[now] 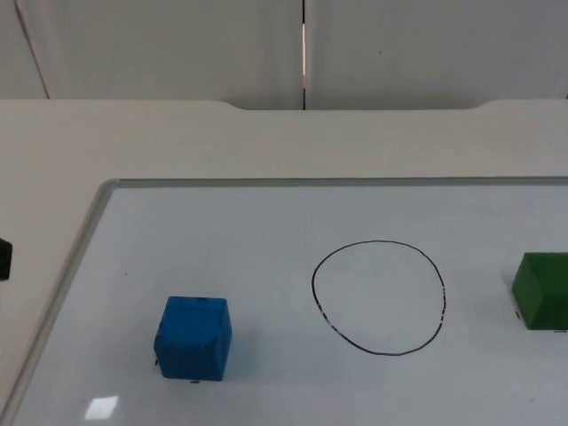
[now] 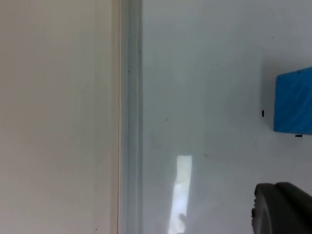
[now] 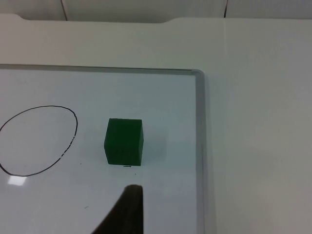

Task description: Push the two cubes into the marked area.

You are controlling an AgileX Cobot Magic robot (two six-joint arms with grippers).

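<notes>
A drawn circle [image 1: 379,297] sat mid-whiteboard [image 1: 266,213]. The blue cube [image 1: 193,337] stood outside it at eight o'clock, the green cube [image 1: 541,290] outside at three o'clock, both well apart from the line. The left gripper [image 1: 4,259] waited off the board at nine o'clock; the right gripper [image 3: 127,207] hung in front of the green cube. The left's fingers were shut; whether the right's were apart, I cannot tell

A blue cube [image 2: 294,101] sits on the glossy whiteboard [image 2: 204,97], cut off by the frame edge. The board's pale metal edge [image 2: 129,117] borders the beige table [image 2: 53,117]. A black fingertip [image 2: 282,208] (probably the left gripper's) stands apart from the cube.
</notes>
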